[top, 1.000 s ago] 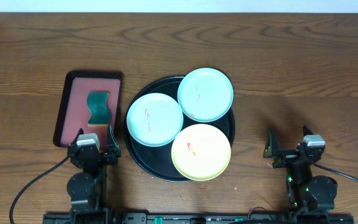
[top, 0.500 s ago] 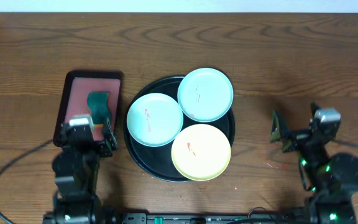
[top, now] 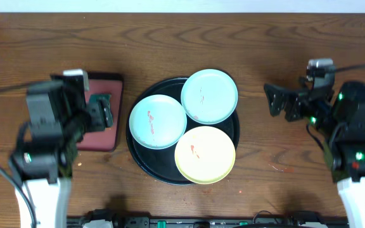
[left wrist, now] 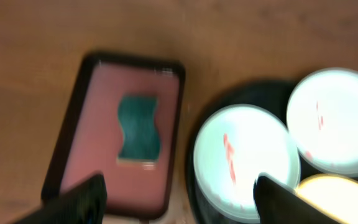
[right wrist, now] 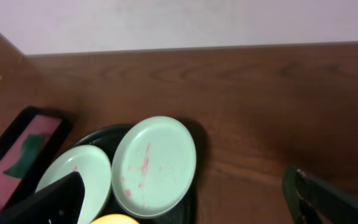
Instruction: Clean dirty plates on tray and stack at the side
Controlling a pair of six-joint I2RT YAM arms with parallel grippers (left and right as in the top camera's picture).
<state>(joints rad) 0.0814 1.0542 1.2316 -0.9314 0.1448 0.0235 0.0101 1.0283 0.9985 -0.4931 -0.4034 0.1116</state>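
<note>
The black tray [top: 134, 154] lies mid-surface [top: 182, 38] and carries all three plates. The near mint plate [top: 158, 121] is at 9 o'clock. The far mint plate [top: 209, 95] at 1 o'clock overhangs the rim, and the yellow plate [top: 204, 154] is at 5 o'clock. Each shows red smears. The left fingers [left wrist: 82, 199] are spread wide and empty above a red tray [left wrist: 104, 93] holding a green sponge [left wrist: 138, 127]. The right fingers [right wrist: 48, 199] gape empty at the black tray's 3 o'clock.
</note>
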